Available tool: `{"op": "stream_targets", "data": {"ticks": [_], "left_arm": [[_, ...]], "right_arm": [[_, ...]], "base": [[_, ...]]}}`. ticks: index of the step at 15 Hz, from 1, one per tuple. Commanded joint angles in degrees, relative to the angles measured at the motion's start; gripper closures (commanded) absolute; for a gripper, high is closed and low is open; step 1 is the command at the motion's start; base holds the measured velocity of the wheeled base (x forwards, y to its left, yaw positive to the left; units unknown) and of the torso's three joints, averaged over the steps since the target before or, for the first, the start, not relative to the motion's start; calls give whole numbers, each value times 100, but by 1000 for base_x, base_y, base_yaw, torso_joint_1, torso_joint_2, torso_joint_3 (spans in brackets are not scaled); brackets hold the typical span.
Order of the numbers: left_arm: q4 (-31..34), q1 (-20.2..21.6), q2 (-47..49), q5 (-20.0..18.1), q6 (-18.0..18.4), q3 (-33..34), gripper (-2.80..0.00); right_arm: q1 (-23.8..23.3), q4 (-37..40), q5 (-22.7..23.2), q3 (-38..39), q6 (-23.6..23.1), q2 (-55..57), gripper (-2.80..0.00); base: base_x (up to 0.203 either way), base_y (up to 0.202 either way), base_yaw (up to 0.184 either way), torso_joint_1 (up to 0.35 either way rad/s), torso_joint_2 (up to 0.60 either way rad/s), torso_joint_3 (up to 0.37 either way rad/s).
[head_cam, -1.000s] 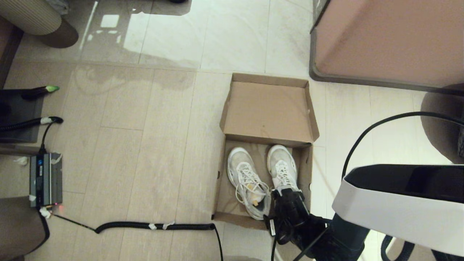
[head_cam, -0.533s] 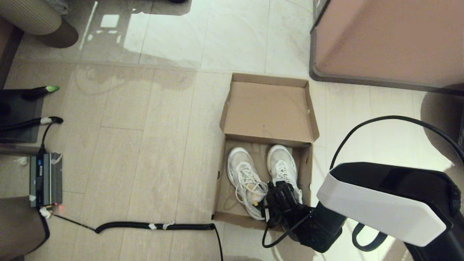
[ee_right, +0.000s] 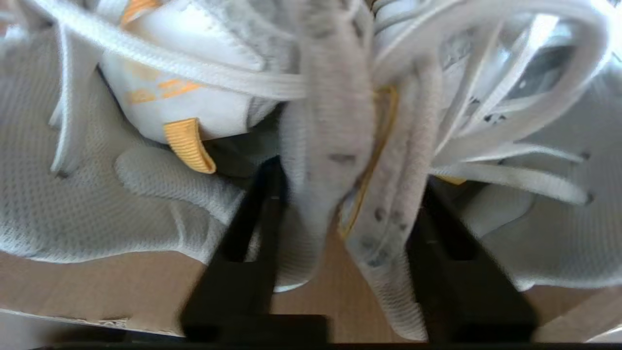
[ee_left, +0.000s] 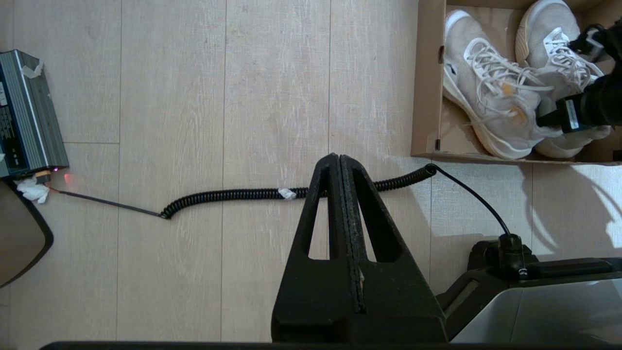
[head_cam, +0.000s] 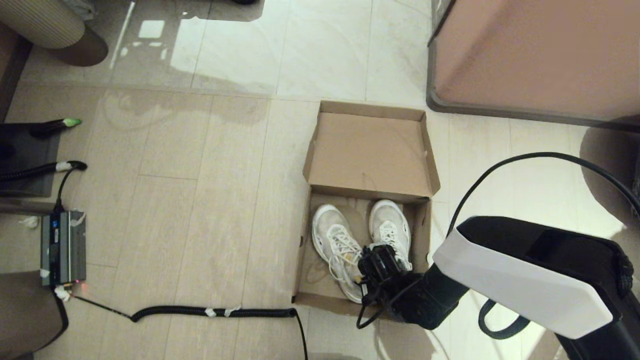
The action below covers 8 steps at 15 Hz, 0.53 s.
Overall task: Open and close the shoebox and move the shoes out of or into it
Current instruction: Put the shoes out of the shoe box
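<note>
The brown cardboard shoebox [head_cam: 306, 250] lies on the floor with its lid [head_cam: 370, 150] flipped back flat. Both white sneakers stand inside, the left shoe [head_cam: 332, 232] and the right shoe [head_cam: 389, 220] side by side, toes toward the lid. My right gripper [head_cam: 376, 261] is down at their heels. In the right wrist view it [ee_right: 350, 180] is open and straddles the two inner heel collars [ee_right: 335, 146], one finger inside each shoe. My left gripper [ee_left: 339, 158] is shut on nothing, parked above the floor left of the box [ee_left: 427, 97].
A large pinkish-tan block with a grey rim [head_cam: 540, 55] stands at the back right. A coiled black cable [head_cam: 210, 312] runs along the floor to a grey device [head_cam: 62, 247] at the left. Dark furniture edges show at the far left.
My right gripper has shifted left from the right shoe's heel to between the two shoes and sunk lower into the box. The shoes and the left arm stayed put.
</note>
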Motion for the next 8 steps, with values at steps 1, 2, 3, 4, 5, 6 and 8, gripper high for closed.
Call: {"op": "stream_targets", "data": {"ticks": [1,2,3,4,5,6,8], "left_arm": [[-1,0,10,2,0,0,0],[-1,0,10,2,0,0,0],[-1,0,10,2,0,0,0],[-1,0,10,2,0,0,0],[-1,0,10,2,0,0,0],[-1,0,10,2,0,0,0],[-1,0,10,2,0,0,0]], "right_arm": [[2,624,-55,-406,12,-29,0],[0,959,-61,-530,15,-138,0],[2,1212,-63,-600,15,-252,0],[-5,1371,-63,-634,16,-318,0],[-12,1440,-63,-637,16,-342,0],[-41,1450,-63,-637,18,-321,0],[-41,1460,-63,-646,-2,-234,0]], "base": [[0,0,0,0,0,0],[0,0,0,0,0,0],[0,0,0,0,0,0],[0,0,0,0,0,0],[0,0,0,0,0,0],[0,0,0,0,0,0],[0,0,0,0,0,0]]}}
